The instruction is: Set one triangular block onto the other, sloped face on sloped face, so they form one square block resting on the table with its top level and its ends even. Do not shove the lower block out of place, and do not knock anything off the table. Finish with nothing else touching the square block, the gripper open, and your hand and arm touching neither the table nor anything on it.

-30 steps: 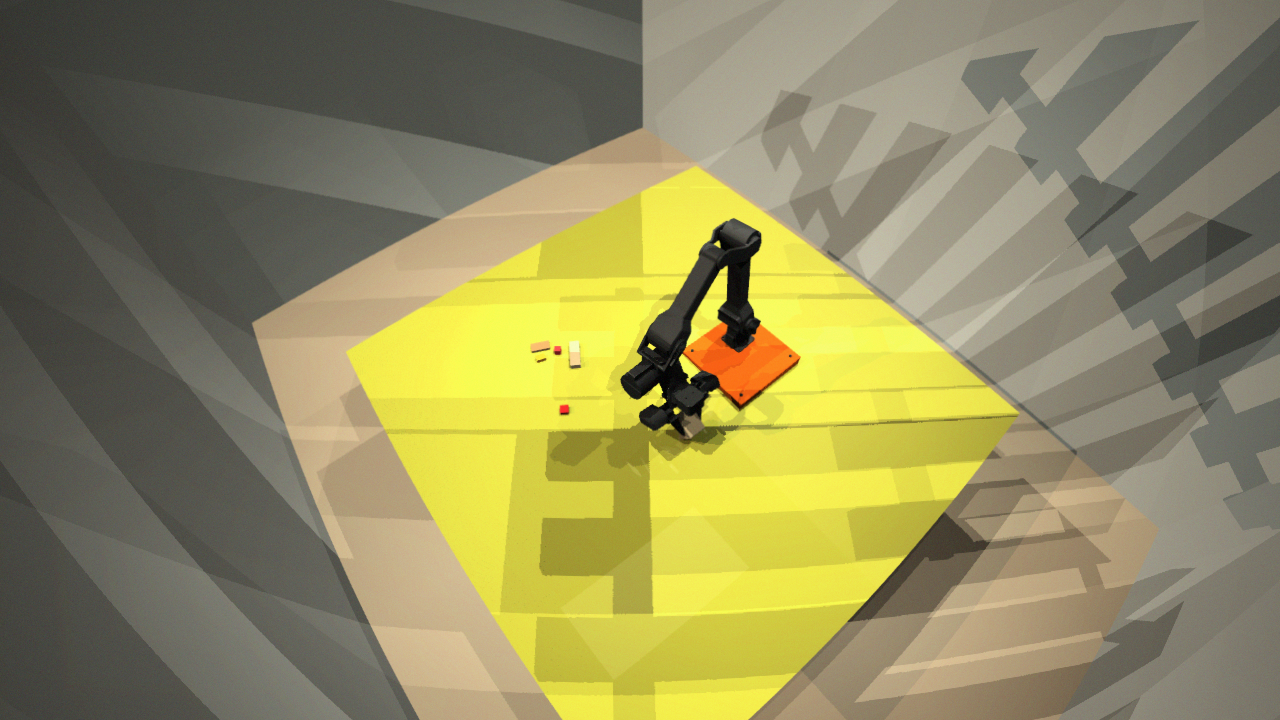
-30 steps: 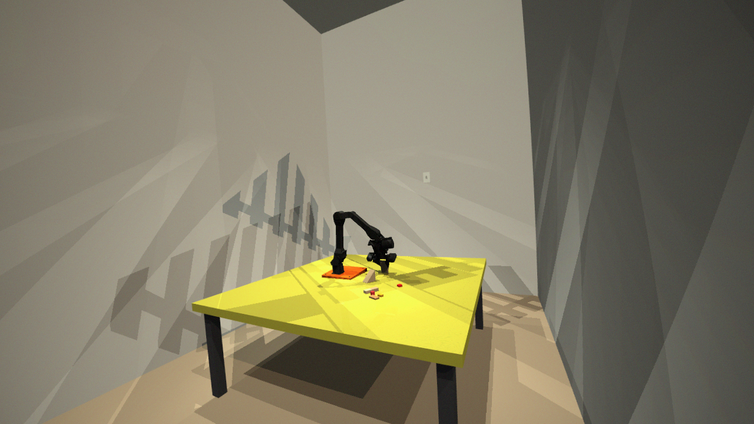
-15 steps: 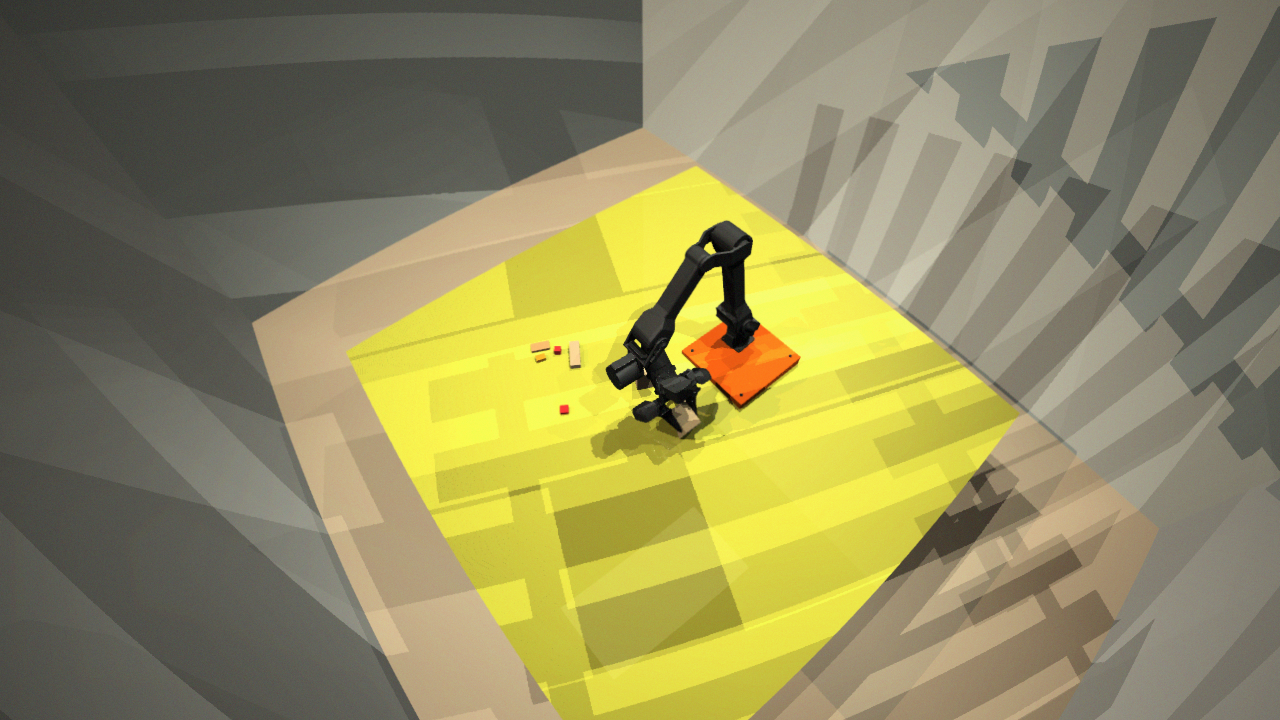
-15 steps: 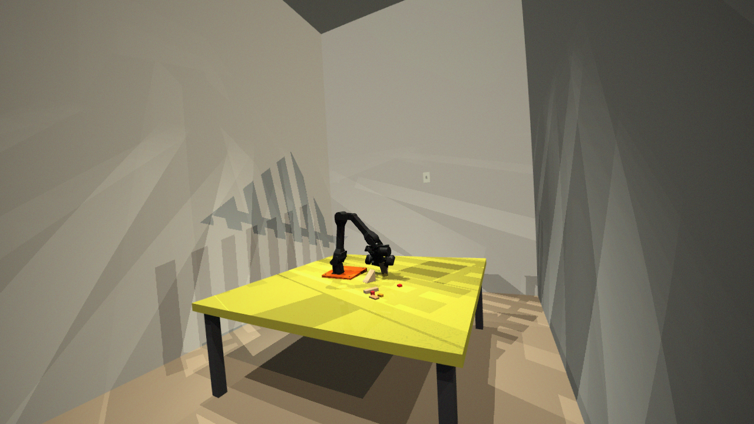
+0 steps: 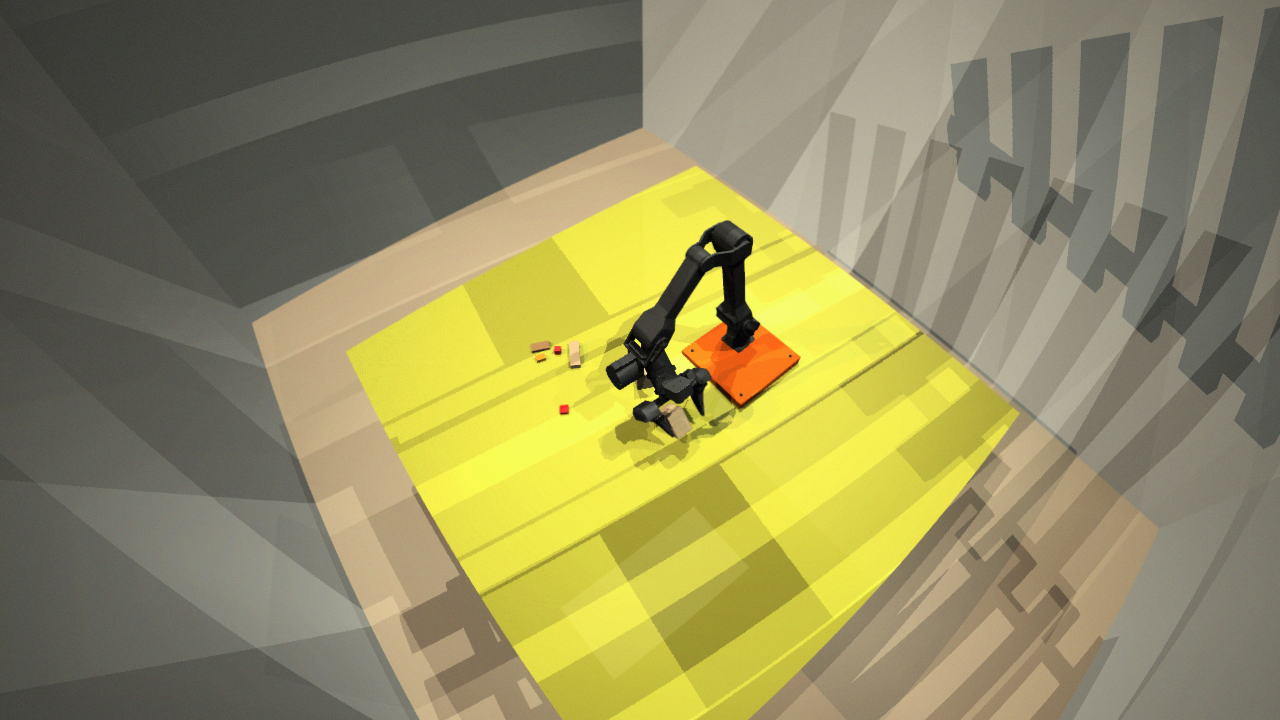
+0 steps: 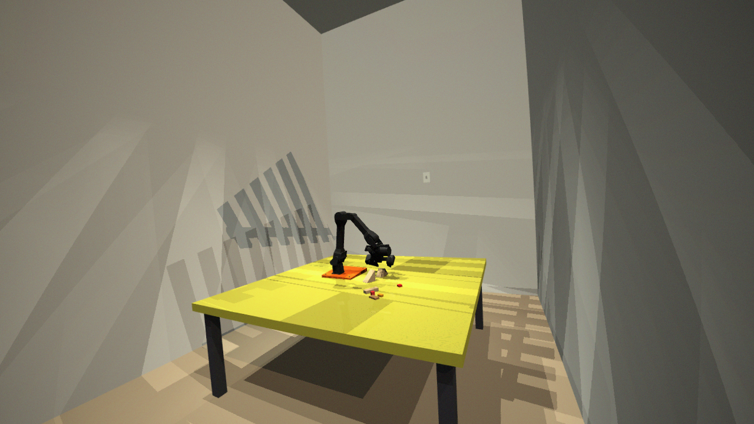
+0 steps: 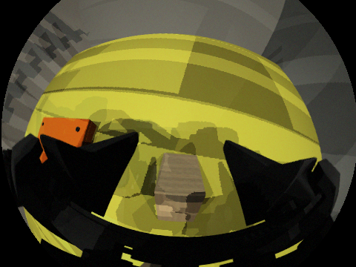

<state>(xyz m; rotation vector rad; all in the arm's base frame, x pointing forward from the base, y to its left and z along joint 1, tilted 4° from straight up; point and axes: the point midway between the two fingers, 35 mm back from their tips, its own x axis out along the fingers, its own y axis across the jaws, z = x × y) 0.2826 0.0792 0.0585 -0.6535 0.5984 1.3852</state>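
Note:
My gripper (image 5: pixel 687 423) (image 6: pixel 382 263) (image 7: pixel 181 141) is open, with its fingers spread on either side of one tan triangular block (image 5: pixel 679 424) (image 6: pixel 382 273) (image 7: pixel 180 174). In the wrist view there is a gap between the block and each finger. That block is low at the table; whether it lies flat on it is hard to tell. The other triangular block (image 6: pixel 370 276) stands apart from it on the table, its slope showing in the exterior view; in the top view the arm mostly hides it. The blocks are not stacked.
The orange base plate (image 5: pixel 742 389) (image 7: pixel 63 130) is close to the gripper. Away from the blocks lie a pale oblong block (image 5: pixel 574 354) (image 6: pixel 371 290), a flat brown piece (image 5: pixel 540 345), a small orange piece (image 5: pixel 539 358) and two red pieces, one apart (image 5: pixel 563 409) (image 6: pixel 399 285).

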